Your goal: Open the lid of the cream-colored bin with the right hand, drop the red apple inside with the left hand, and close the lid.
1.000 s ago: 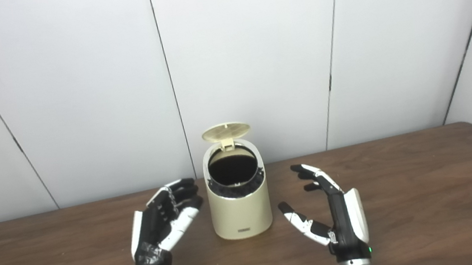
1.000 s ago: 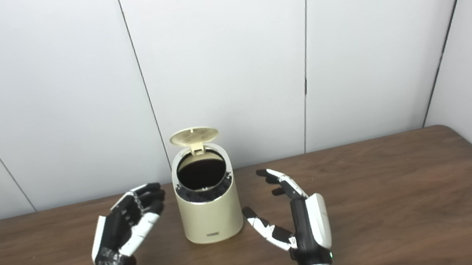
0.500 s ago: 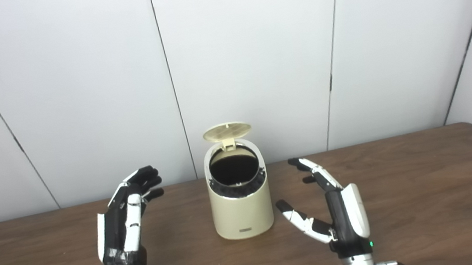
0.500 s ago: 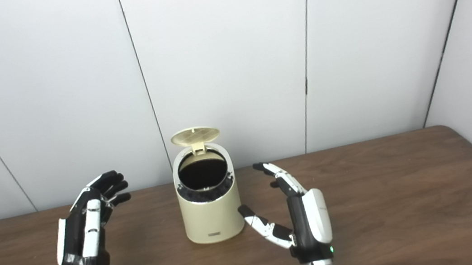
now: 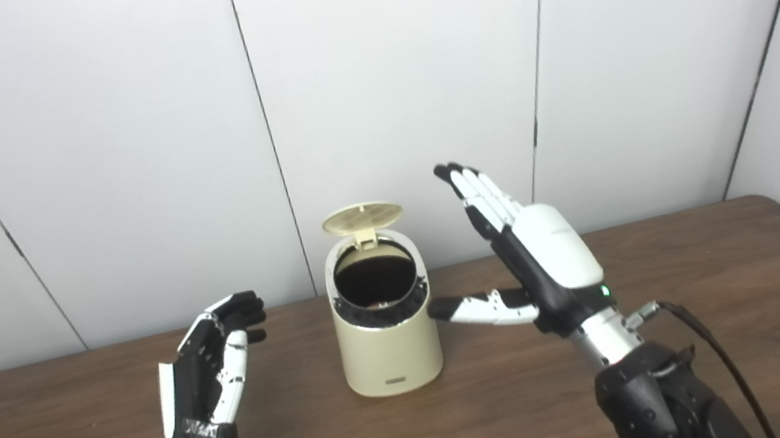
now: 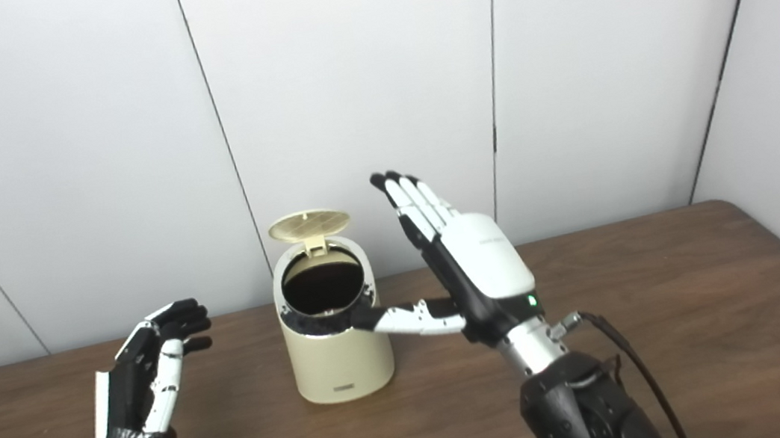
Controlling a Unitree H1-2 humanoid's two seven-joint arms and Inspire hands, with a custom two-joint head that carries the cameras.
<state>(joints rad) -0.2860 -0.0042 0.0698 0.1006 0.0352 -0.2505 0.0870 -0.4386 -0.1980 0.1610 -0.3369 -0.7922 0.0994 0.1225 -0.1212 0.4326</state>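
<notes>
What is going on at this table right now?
A humanoid robot works at a cream-colored bin whose lid stands open. The right hand is raised beside the bin, fingers straight, holding nothing, level with the lid. The left hand waits open on the other side, also holding nothing. No apple shows on the wooden table; the bin's inside is too dark to check.
</notes>
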